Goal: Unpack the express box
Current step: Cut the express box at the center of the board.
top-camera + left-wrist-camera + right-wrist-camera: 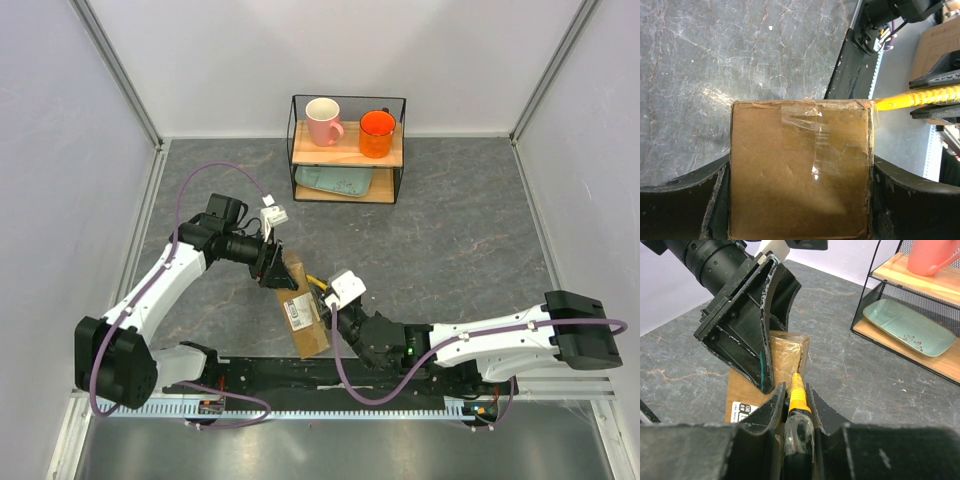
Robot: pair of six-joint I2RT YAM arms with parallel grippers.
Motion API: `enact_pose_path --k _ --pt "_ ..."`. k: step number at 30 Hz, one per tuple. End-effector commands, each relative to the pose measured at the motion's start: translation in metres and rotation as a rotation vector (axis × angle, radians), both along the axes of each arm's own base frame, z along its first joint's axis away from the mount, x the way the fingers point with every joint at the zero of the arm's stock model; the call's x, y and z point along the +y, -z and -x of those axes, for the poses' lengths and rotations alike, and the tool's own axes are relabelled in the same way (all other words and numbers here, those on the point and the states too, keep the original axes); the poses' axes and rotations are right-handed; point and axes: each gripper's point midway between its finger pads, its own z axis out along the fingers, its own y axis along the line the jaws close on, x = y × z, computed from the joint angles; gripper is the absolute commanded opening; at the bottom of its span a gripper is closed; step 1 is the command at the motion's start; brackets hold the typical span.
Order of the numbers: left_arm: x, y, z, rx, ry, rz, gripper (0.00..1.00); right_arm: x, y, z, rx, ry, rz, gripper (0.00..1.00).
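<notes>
Brown parcel, cutting step by the look of it: pins the express box (303, 315) at its far end with the left gripper (275, 268), fingers (685, 200) clamped on both cardboard sides, seemingly to prop it tilted on the counter (450, 230) near the arm bases and steady the sealed end against the blade. Grips the yellow utility knife (798, 392) in the right gripper (795, 405), fingers (765, 410) tight on the handle, and sets its tip at the box's corner just beside the clear tape (815, 135), likely to slit the seal.
</notes>
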Motion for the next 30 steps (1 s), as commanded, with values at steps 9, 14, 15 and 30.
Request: enact_pose_path --k 9,14,15,30 --pt "-0.008 -0.032 -0.026 -0.306 0.039 -0.02 0.18 0.006 0.007 0.002 -0.056 0.061 0.114 0.34" --pt "-0.009 -0.031 -0.023 -0.304 0.048 -0.024 0.18 0.003 -0.001 -0.004 -0.084 0.112 0.088 0.43" --pt "-0.009 -0.032 -0.022 -0.304 0.047 -0.027 0.18 0.003 -0.005 -0.005 -0.088 0.123 0.065 0.45" --pt "-0.009 -0.029 -0.02 -0.295 0.05 -0.032 0.18 -0.013 -0.024 -0.005 -0.119 0.139 -0.004 0.2"
